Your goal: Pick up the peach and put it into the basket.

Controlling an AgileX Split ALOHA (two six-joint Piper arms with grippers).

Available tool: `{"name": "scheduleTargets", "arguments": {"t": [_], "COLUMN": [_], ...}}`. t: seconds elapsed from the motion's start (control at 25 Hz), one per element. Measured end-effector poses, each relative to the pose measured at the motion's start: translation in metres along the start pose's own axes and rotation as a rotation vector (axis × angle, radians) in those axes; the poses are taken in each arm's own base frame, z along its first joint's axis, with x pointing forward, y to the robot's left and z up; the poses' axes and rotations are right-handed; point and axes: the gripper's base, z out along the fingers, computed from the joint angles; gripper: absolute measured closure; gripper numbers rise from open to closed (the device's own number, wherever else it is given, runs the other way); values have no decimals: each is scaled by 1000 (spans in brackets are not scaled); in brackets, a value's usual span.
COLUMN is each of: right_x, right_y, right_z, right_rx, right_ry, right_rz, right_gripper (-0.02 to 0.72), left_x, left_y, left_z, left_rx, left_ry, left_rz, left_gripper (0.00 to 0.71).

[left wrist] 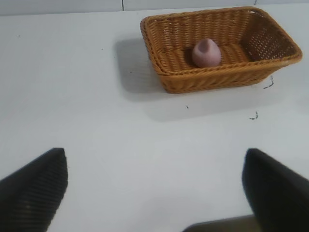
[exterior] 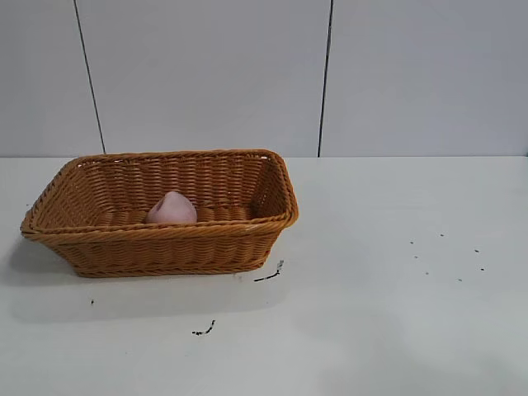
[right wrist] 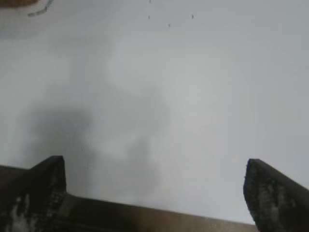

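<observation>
Exterior view: the basket [exterior: 161, 213] sits on the white tabletop [exterior: 396, 313], toward 9 o'clock from the middle of the surface. The peach [exterior: 172, 209] lies inside it on the woven floor, close against the near long wall, roughly midway along that wall, pointed tip up. Neither arm shows in this view.

A few small dark marks [exterior: 270, 275] on the tabletop: one just off the basket's near right corner at about 5 o'clock from it, another nearer the viewer, and a scatter of fine specks [exterior: 450, 256] well apart at 3 o'clock.

Left wrist view: left end effector [left wrist: 154, 186] released, its two dark fingers [left wrist: 36, 188] spread wide with only bare tabletop between them. It holds nothing and is well apart from the basket [left wrist: 217, 77]. The peach [left wrist: 206, 52] is visible in the basket from here, resting near the centre of the floor, clear of the end walls.

Right wrist view: right end effector [right wrist: 153, 188] also released, fingers [right wrist: 273, 195] spread wide, nothing between them. It points over bare tabletop with a soft shadow under it. Only a sliver of the basket's edge [right wrist: 17, 2] shows at a corner of this view, so the end effector is well apart from basket and peach.
</observation>
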Motion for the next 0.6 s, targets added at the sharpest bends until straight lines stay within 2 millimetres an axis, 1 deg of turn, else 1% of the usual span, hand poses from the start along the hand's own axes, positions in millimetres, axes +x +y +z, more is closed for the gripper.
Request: {"name": "scheduleTargets", "arguments": {"t": [0.12,0.6], "right_x": [3,3], "right_y": [0,0], "right_z": [-5,-5], "right_rx": [0,0], "right_ry": [-35,-38], "right_rz": [-2,-2], "right_gripper": [8,8], "left_x": [0,0], "left_y": [0,0], "left_z": [0,0], "left_rx": [0,0], "left_ry": [0,0], "left_rz": [0,0], "left_gripper": [16,16]}}
